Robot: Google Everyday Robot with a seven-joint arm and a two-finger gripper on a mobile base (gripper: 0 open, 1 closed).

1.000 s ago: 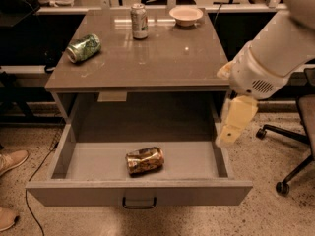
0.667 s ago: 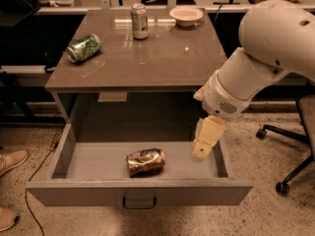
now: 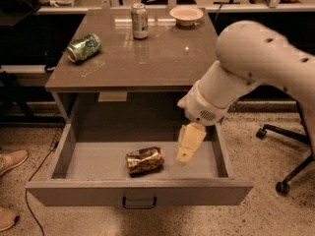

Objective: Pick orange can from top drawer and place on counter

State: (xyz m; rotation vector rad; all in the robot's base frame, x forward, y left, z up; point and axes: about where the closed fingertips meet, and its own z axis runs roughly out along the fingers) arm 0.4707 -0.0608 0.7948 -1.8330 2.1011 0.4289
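Note:
The orange can point(image 3: 144, 160) lies on its side, dented, in the middle of the open top drawer point(image 3: 138, 192), near its front. My gripper point(image 3: 187, 145) hangs over the drawer's right part, pointing down, just right of the can and apart from it. The white arm reaches in from the right. The counter point(image 3: 162, 53) spreads above the drawer.
On the counter a green can point(image 3: 83, 47) lies on its side at the left, an upright silver-white can point(image 3: 140, 20) stands at the back, and a white bowl point(image 3: 186, 14) sits at the back right. A chair base point(image 3: 285, 151) stands at the right. A shoe point(image 3: 11, 160) is at the left.
The arm has swung leftward and down over the drawer, bringing the gripper from the drawer's right edge to just right of the orange can. The can has not moved.

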